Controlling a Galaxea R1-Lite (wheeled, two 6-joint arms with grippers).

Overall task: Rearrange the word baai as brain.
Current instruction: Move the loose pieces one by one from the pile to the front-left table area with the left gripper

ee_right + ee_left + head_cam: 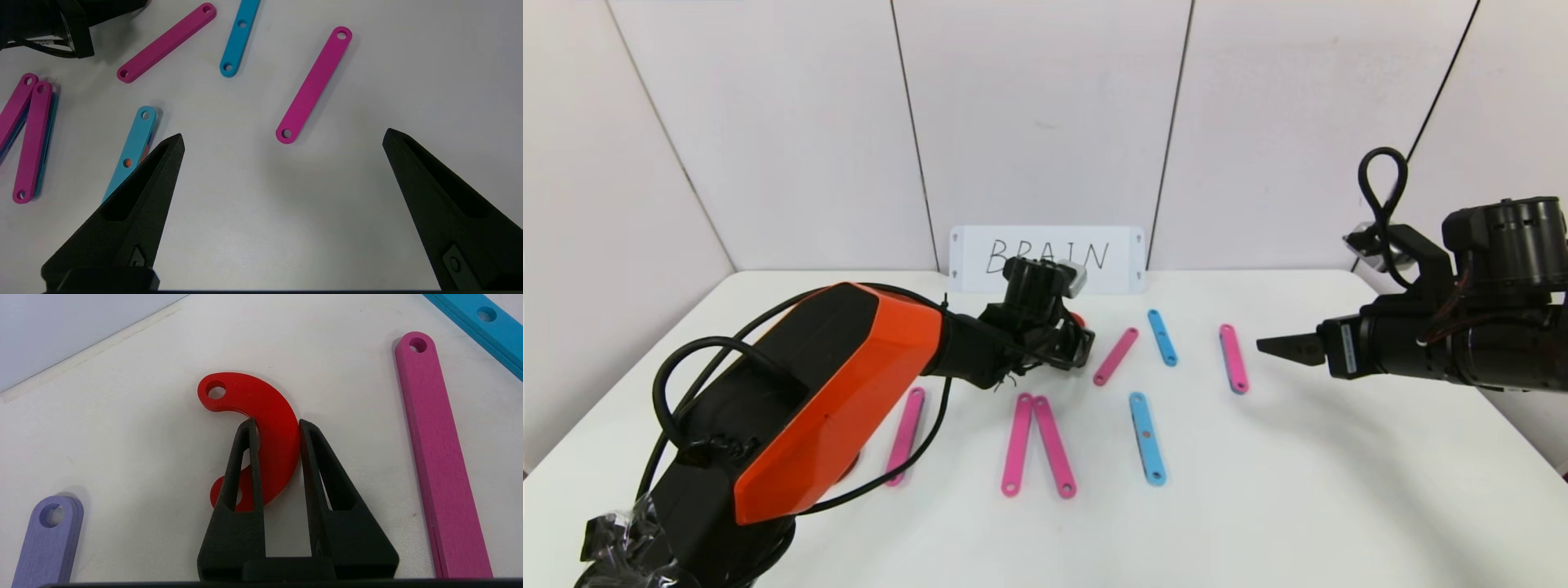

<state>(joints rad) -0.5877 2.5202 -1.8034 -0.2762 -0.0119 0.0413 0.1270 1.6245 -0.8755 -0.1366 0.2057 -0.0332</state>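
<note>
The left gripper (278, 424) reaches to the far middle of the desk (1339, 490), just in front of the white card (1045, 257) with "BRAIN" written on it. Its jaws are clenched across the middle of a red curved piece (261, 416), one finger inside the bend and one outside, so the flat piece is pinched by its edges while it lies on the desk. That hold probably lets the arm slide or lift the curve to a new spot among the letters.

The word's other strips are spread loosely across the desk: a pink bar (1116, 356) just beside the red piece, a light-blue bar (1162, 336) beyond it, two pink bars (1037, 445) meeting at their far ends like a narrow A, another blue bar (1147, 438), and a lilac bar's (47, 543) end near the left gripper.

The right gripper (282, 141) hangs above the desk's right side near a lone pink strip (314, 83), jaws released and wide apart, holding nothing, seemingly waiting.
</note>
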